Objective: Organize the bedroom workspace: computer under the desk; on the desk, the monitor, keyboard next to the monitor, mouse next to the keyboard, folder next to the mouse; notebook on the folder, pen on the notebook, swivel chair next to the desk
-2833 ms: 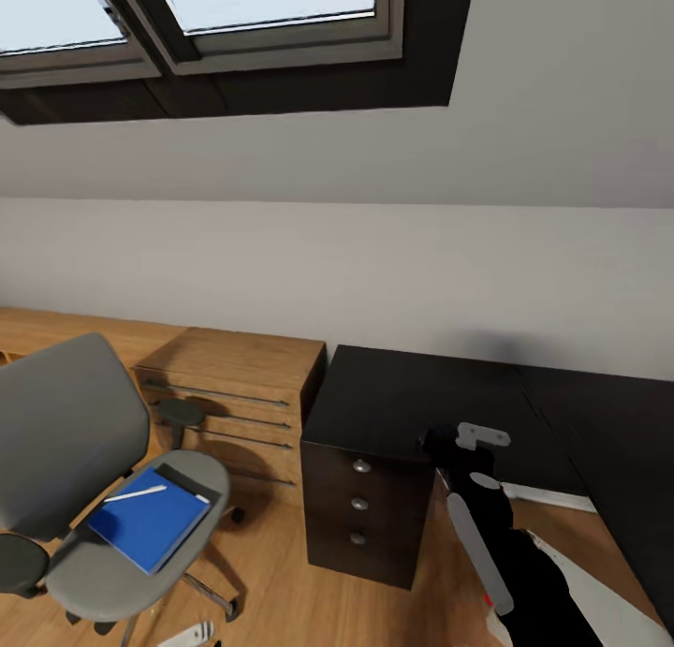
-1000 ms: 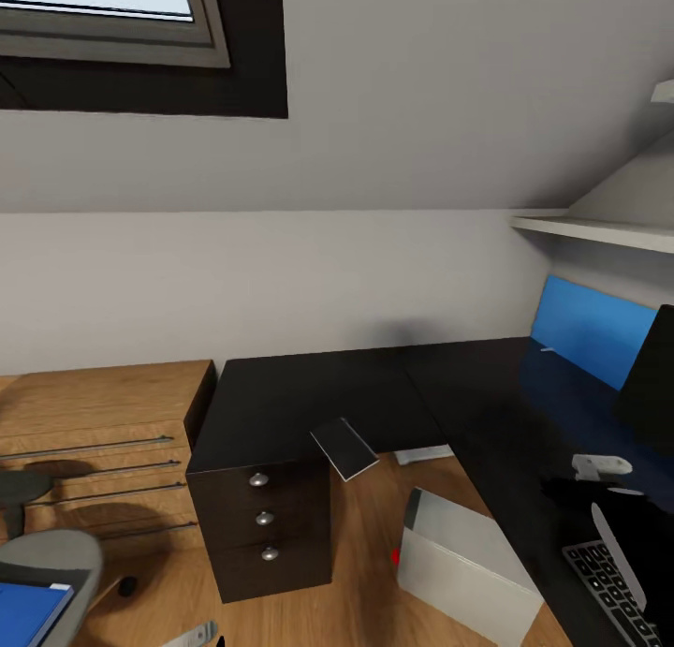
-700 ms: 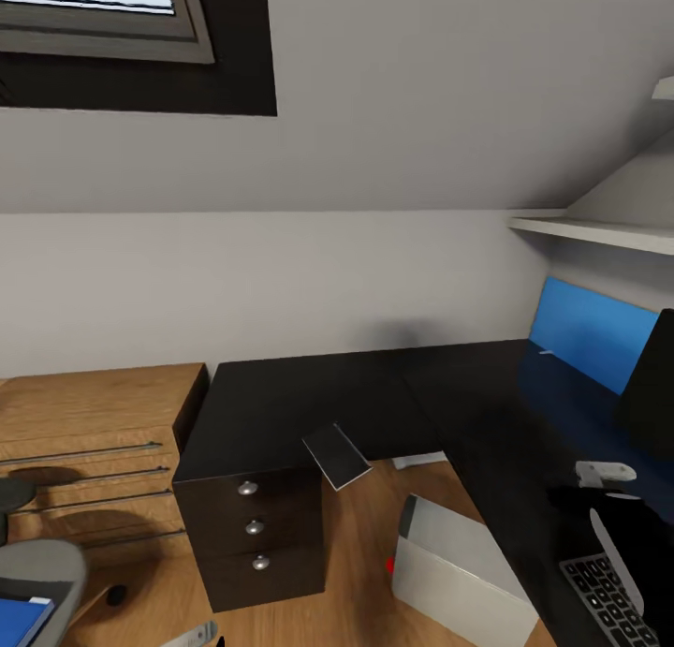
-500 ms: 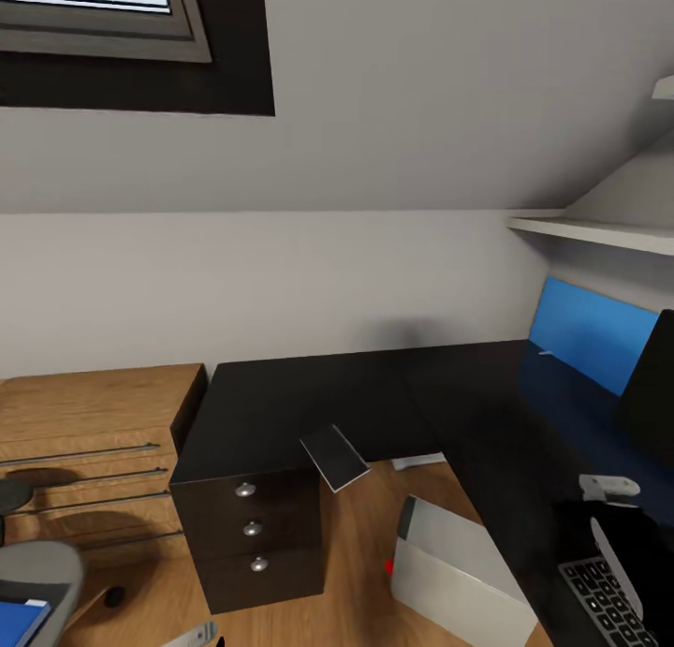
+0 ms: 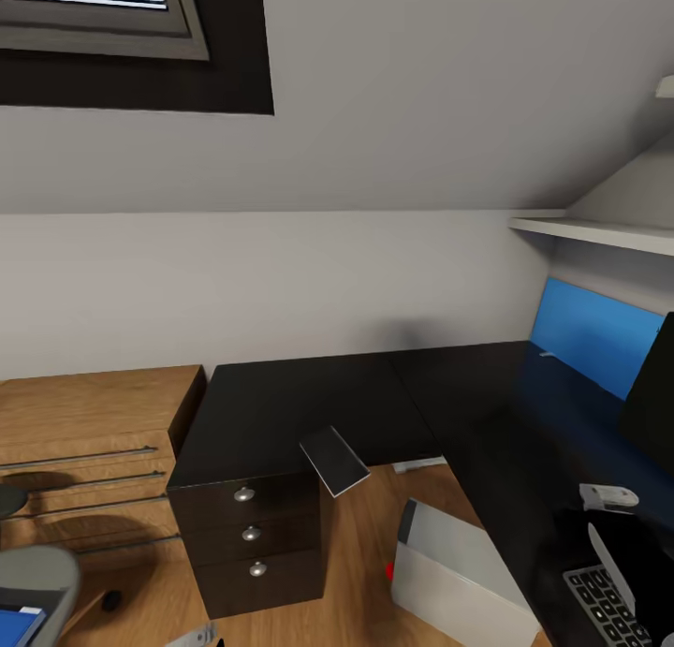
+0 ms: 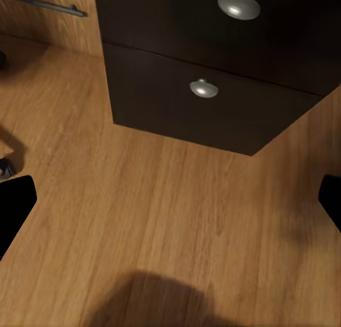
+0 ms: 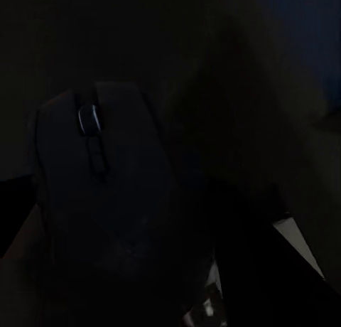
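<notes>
The black desk runs along the wall and down the right side, its drawers facing me. The grey notebook tilts over its inner edge. The computer stands on the floor in the desk's angle. The monitor and keyboard are on the desk at the right edge. Above the keyboard, my right gripper is open over the black mouse. The swivel chair holds the blue folder at the lower left. My left gripper hangs open over the floor. The pen is out of view.
An oak drawer chest stands left of the desk. A blue panel lines the wall behind the monitor, under a white shelf. Wooden floor lies open between the chair and the drawers. A small castor sits by the chair.
The camera has swung right, from the chair and chest to the desk's corner. My right arm has sunk a little toward the keyboard, its gripper open over the mouse.
</notes>
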{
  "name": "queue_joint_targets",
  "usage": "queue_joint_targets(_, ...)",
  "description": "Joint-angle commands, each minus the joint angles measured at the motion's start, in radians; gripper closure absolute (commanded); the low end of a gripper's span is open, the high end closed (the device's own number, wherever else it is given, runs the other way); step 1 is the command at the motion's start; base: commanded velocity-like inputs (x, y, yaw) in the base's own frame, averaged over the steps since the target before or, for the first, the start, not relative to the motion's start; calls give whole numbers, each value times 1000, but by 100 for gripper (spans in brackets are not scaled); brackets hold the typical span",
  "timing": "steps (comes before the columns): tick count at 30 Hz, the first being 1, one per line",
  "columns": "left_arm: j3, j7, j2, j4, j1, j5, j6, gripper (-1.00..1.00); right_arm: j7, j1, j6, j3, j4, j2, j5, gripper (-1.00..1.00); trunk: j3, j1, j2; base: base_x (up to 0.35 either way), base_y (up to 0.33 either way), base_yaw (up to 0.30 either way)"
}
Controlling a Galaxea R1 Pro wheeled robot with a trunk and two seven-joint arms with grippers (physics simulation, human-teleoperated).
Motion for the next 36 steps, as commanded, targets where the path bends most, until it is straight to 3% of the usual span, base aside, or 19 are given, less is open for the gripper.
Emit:
queue_joint_targets(1,-2,6,1,-2,0,9,2,-100,-5,-5,-7,0,10,0,-6,100,-1,1,-1,162,0,0)
queue_joint_targets(5,-2,6,1,-2,0,9,2,-100,-5,-37,-41,0,75,-1,1,100,-1,1,-1,60,0,0)
queue_joint_targets(8,-3,6,1,-2,0,9,2,-100,-5,-54,-70,0,109,0,34,100,-1,1,-1,12,0,0)
queue_joint_targets(17,-3,6,1,-2,0,9,2,-100,-4,-61,-138,0,129,2,54,100,-1,1,-1,1,0,0)
queue_joint_targets(34,-3,7,1,-2,0,9,2,-100,-2,-61,-139,4,128,4,54,100,-1,1,-1,0,0,0)
queue_joint_targets(35,-3,7,1,-2,0,8,2,-100,-2,-61,-138,4,128,4,54,-100,-1,1,-1,0,0,0)
queue_joint_targets(36,-3,7,1,-2,0,8,2,-100,-2,-61,-138,5,128,4,54,-100,-1,1,-1,0,0,0)
